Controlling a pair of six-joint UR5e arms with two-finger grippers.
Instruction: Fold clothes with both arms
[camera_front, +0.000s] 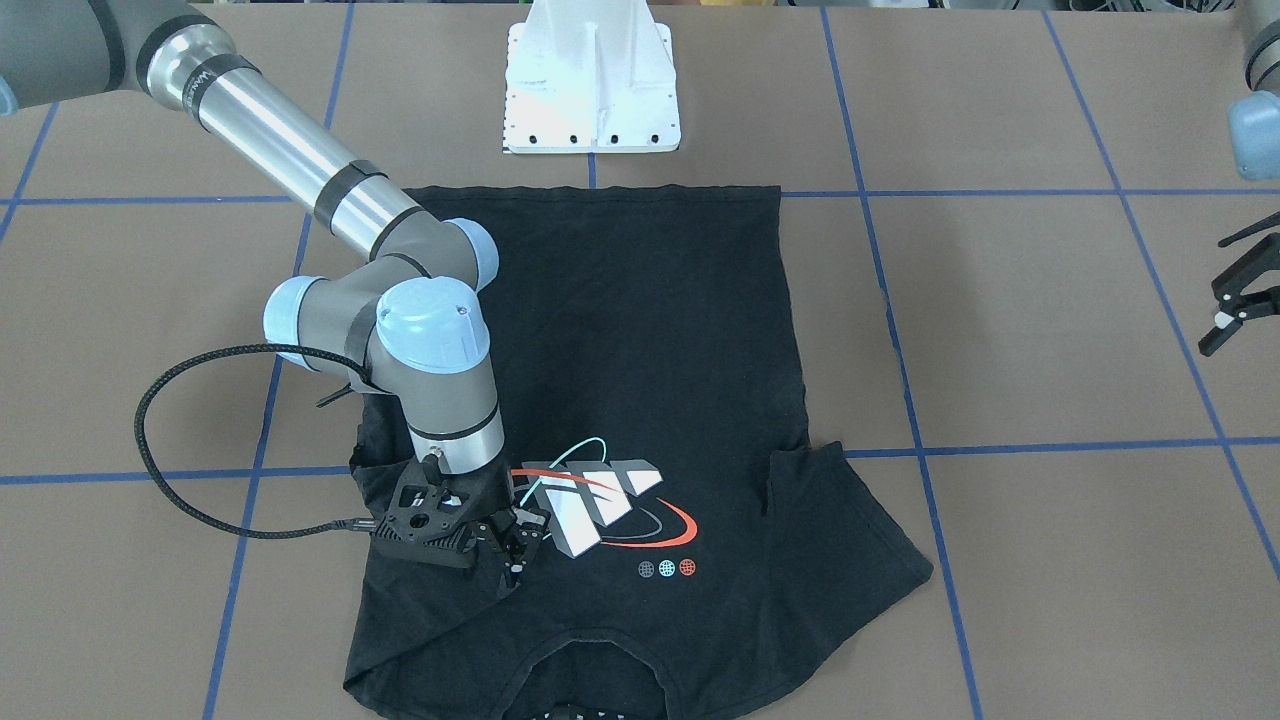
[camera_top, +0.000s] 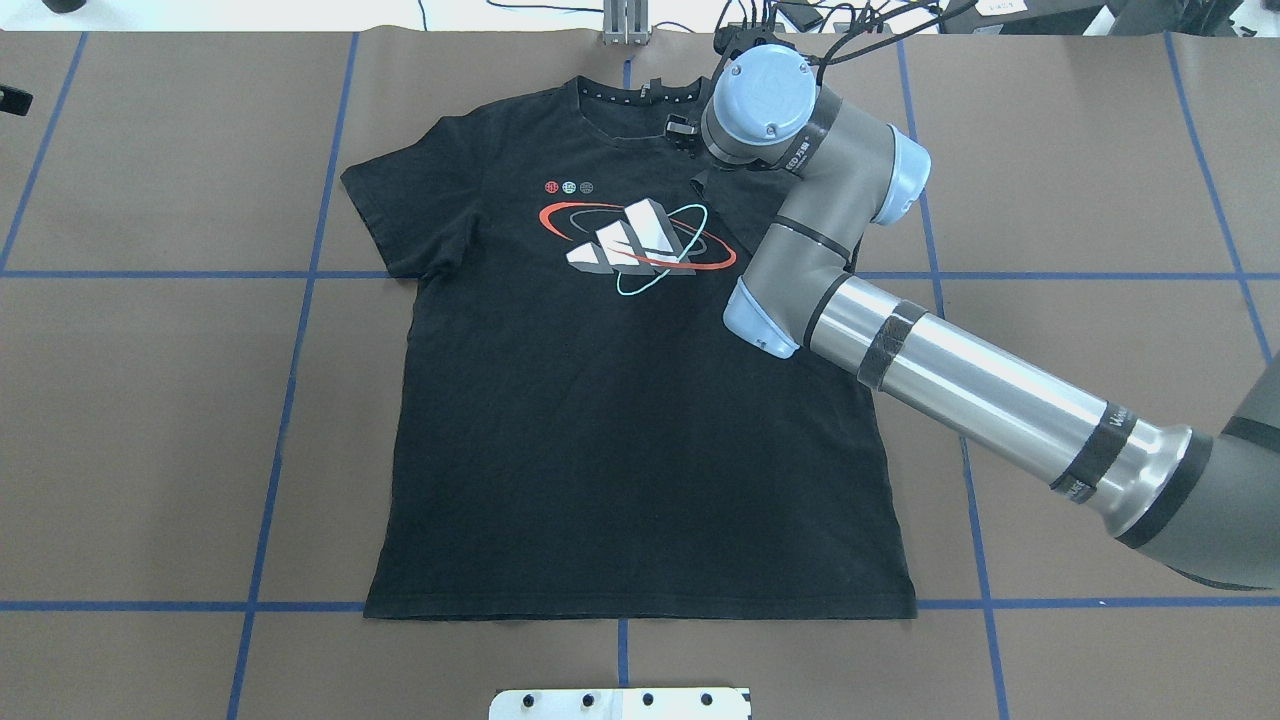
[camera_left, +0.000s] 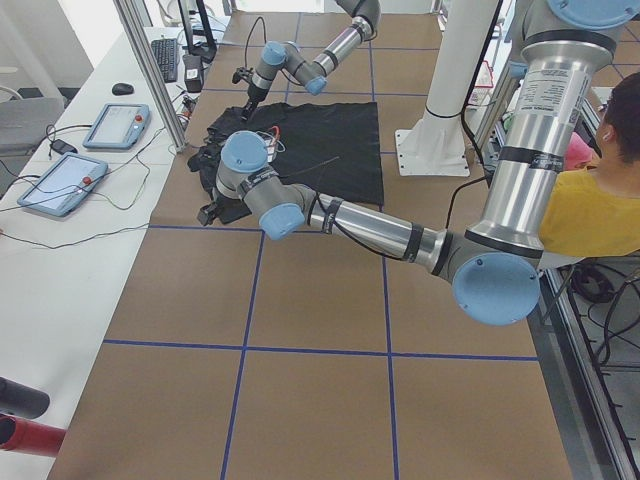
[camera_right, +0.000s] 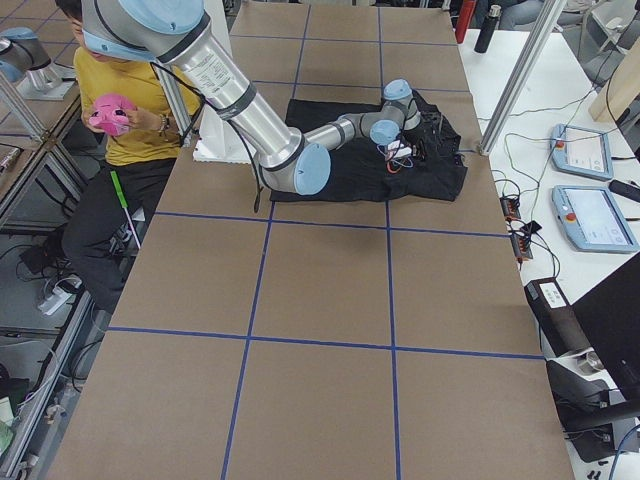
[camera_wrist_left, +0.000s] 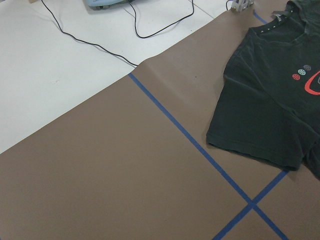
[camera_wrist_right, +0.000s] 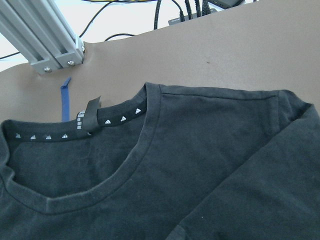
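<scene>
We have one T-shirt (camera_top: 620, 420). It is soft, light and floppy. It lies flat, picture side up, in the middle of the counter (camera_top: 1050, 200), with one sleeve (camera_wrist_right: 270, 175) laid over its chest. We think an edge or a shoulder is best to pinch. There are two arms. The right arm (camera_top: 950, 380) has its fingers (camera_front: 520, 540) low on that sleeve, and we cannot tell if they pinch it. The left arm (camera_left: 370, 225) has its fingers (camera_front: 1240, 295) spread apart, holding nothing.

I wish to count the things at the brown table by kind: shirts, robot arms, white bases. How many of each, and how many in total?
T-shirt: 1
Robot arms: 2, the right arm and the left arm
White pedestal base: 1
Total: 4
</scene>
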